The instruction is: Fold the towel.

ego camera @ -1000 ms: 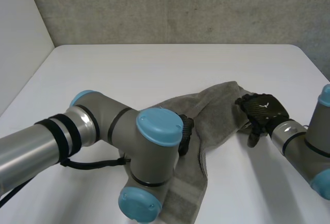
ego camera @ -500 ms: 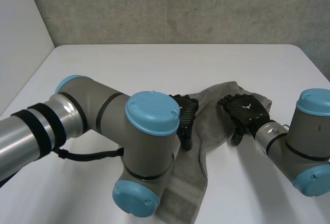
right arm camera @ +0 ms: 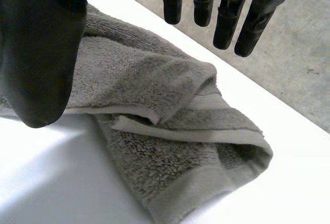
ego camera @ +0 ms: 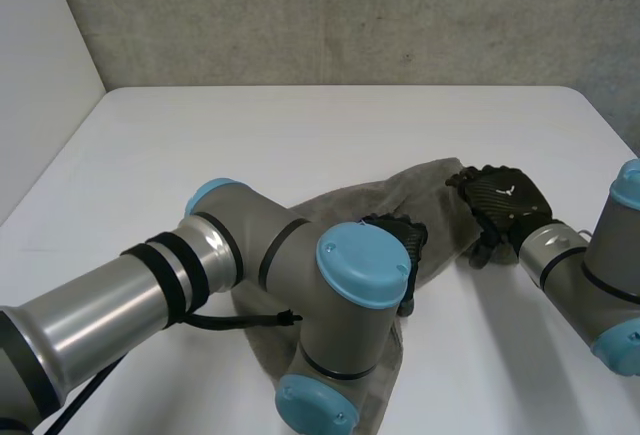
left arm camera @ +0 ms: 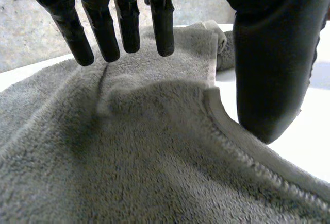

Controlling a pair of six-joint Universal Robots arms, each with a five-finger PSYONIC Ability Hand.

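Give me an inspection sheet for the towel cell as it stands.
surface: white table, no marks seen.
job's things: grey towel, rumpled, lying diagonally, one end bunched in loose folds.
clutter: nothing seen.
hands: left hand open, fingers straight over the towel's middle, thumb beside a hemmed edge; right hand open, over the bunched end.
cables: nothing seen on the table.
surroundings: concrete wall behind the table.

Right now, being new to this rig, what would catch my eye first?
The left arm looms across the near side of the white table, covering part of a rumpled grey towel. Both black hands are open over that towel: the left hand by its hemmed edge, the right hand above its bunched, folded-over end.
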